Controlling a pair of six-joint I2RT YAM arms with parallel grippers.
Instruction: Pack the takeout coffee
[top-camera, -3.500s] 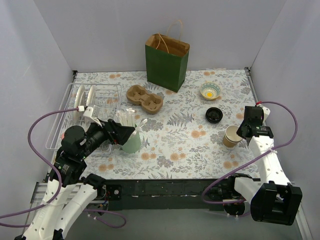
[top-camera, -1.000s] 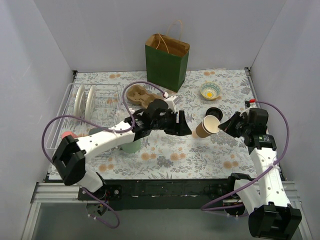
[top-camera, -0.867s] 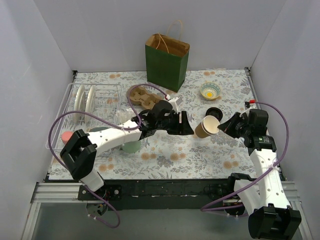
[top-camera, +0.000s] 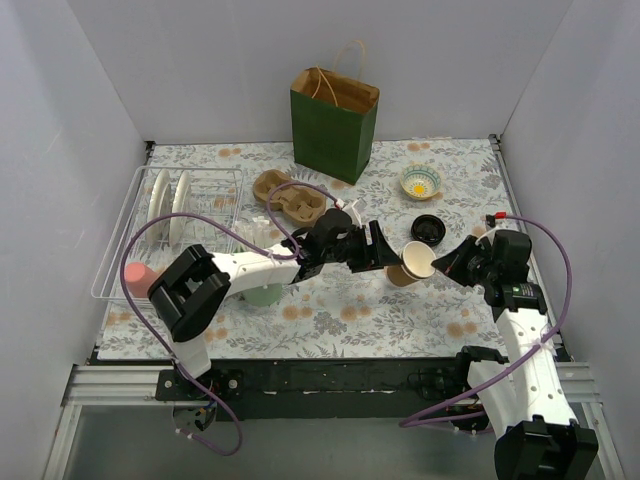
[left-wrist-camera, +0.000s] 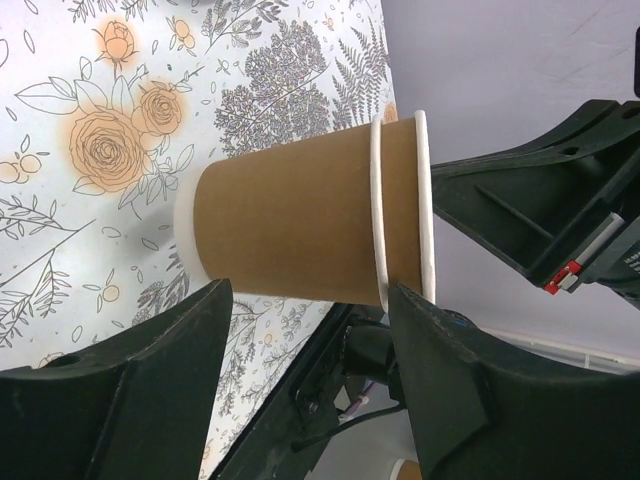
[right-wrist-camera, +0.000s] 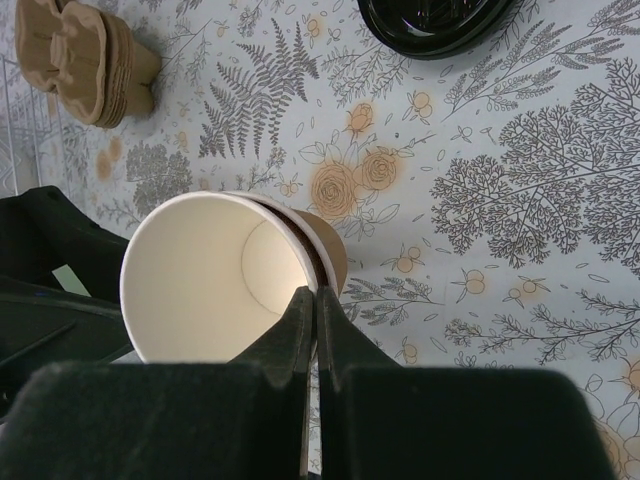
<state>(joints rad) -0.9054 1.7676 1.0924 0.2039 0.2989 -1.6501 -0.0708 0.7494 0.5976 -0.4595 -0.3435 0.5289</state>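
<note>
While plain grey at the walls (top-camera: 200, 70), floral across the table cover (top-camera: 340, 305).

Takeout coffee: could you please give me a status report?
Right gripper shut on the rim of the lidless brown paper cup, held tilted in the air. Left gripper open beside the cup's body. Untouched on the mat: round black plastic lid.

Bright, even overhead light casts soft, faint shadows; all three views are sharp, wrist views slightly wide-angle.
</note>
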